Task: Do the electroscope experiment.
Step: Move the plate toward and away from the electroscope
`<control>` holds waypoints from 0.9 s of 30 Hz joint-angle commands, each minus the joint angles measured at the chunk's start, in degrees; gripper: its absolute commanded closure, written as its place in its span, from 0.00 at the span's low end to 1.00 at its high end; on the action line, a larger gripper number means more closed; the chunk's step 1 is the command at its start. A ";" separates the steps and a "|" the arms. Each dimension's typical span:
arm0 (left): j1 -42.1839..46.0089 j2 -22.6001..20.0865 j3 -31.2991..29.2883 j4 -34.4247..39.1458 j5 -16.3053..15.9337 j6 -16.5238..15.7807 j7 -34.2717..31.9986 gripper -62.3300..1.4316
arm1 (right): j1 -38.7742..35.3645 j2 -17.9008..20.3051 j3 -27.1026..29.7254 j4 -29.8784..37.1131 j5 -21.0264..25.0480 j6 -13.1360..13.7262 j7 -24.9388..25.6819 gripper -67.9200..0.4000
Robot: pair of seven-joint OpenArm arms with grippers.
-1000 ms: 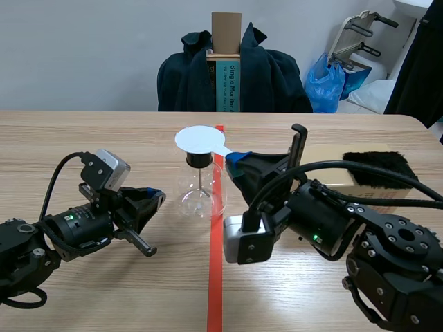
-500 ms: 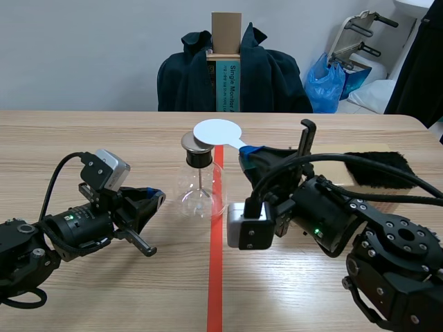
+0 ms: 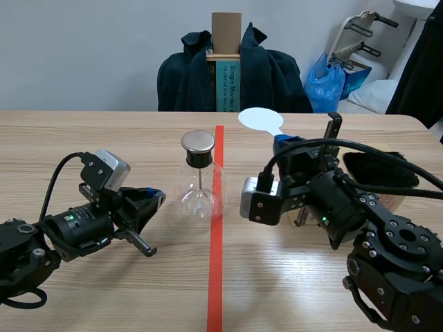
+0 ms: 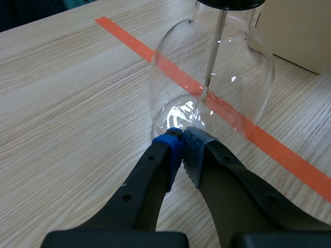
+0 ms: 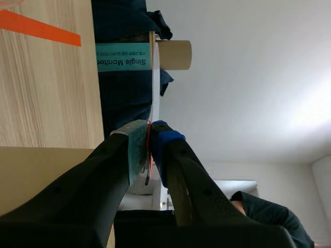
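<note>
The electroscope (image 3: 199, 176) (a clear flask with a metal cap) stands mid-table (image 3: 104, 138), just beside the red tape line (image 3: 215, 277) on the left arm's side. The left gripper (image 4: 182, 147) lies low, fingers pressed together on nothing, tips at the flask's base. The right gripper (image 3: 285, 143) pinches the handle of a white disc paddle (image 3: 260, 119), held up nearer the far edge and apart from the cap.

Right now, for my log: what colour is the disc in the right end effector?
The disc is white, clearest in the scene view.
</note>
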 commanded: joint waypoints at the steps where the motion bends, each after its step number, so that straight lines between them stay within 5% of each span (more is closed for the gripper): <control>1: -0.46 0.13 -0.37 1.55 -0.39 -0.09 -0.76 0.93 | 1.11 1.42 0.85 1.03 0.42 -1.81 -0.24 0.98; 11: -0.44 0.13 -0.37 1.55 -0.39 -0.09 -0.76 0.93 | 0.13 10.58 2.71 10.10 6.56 -14.88 -4.98 0.98; 18: -0.02 -1.03 -0.37 2.38 -0.39 -0.13 -0.44 0.93 | -2.80 18.12 7.96 22.12 12.04 -18.71 -10.49 0.98; 23: 4.37 -7.21 -0.74 11.23 -0.63 -0.26 0.59 0.93 | -5.64 19.78 12.50 27.63 12.04 -20.39 -13.31 0.98; 27: 10.84 -15.89 -2.51 24.98 -5.51 -2.16 6.78 0.93 | -8.96 19.78 15.82 30.25 12.02 -21.44 -13.51 0.98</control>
